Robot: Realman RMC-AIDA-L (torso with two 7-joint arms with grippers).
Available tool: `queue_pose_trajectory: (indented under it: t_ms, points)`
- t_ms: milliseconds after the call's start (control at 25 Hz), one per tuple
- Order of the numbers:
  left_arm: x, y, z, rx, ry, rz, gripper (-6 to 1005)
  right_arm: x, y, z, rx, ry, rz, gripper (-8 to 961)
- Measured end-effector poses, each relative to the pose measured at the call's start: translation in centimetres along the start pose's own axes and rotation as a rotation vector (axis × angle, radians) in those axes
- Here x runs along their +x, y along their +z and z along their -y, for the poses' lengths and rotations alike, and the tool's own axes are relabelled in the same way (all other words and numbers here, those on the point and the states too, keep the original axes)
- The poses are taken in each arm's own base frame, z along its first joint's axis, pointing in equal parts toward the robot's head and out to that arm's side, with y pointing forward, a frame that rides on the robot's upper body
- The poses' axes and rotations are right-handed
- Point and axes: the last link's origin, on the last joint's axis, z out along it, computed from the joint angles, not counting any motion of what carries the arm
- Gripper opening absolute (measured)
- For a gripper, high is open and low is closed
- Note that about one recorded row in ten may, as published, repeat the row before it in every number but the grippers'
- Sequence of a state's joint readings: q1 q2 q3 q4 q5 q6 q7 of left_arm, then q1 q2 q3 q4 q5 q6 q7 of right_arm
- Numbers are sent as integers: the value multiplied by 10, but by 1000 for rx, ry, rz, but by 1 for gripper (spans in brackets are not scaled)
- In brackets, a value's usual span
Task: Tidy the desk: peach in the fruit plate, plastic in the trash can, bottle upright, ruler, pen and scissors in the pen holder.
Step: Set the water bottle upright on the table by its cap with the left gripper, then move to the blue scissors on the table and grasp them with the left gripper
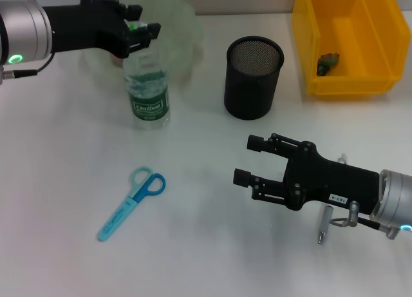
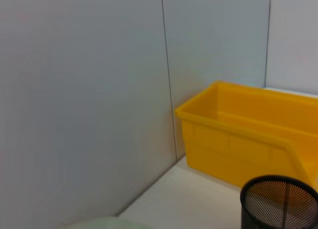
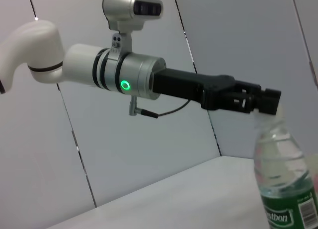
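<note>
Two grippers differ: the left gripper (image 1: pixel 143 30) clamps the neck of the upright bottle (image 1: pixel 147 91) beside the pen holder (image 1: pixel 253 78); the right gripper (image 1: pixel 250 160), jaws wide, hovers nearer the pen holder.

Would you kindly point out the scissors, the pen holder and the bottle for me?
scissors (image 1: pixel 132 203): head view, on the blue handle and blade body.
pen holder (image 1: pixel 252 84): head view, on the black mesh wall.
bottle (image 1: pixel 148 102): head view, on the green label.
</note>
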State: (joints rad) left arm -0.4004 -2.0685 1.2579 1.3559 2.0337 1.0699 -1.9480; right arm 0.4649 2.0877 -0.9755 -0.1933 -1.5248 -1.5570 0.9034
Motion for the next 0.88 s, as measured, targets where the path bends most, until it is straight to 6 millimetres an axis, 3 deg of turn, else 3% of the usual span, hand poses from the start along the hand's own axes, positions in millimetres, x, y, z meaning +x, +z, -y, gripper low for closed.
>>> queue_pose_trajectory:
  t_ms: [160, 520, 720, 880]
  points:
    - [2, -1, 0, 3, 5, -5, 418, 1, 0, 1, 6, 0, -5, 759]
    - [7, -4, 2, 6, -19, -46, 202, 1, 0, 1, 10, 0, -8, 759]
    - [10, -16, 7, -6, -104, -187, 205, 2, -1, 1, 12, 2, -8, 759]
    - [8, -29, 4, -32, -136, -306, 342, 3, -2, 1, 15, 5, -8, 758]
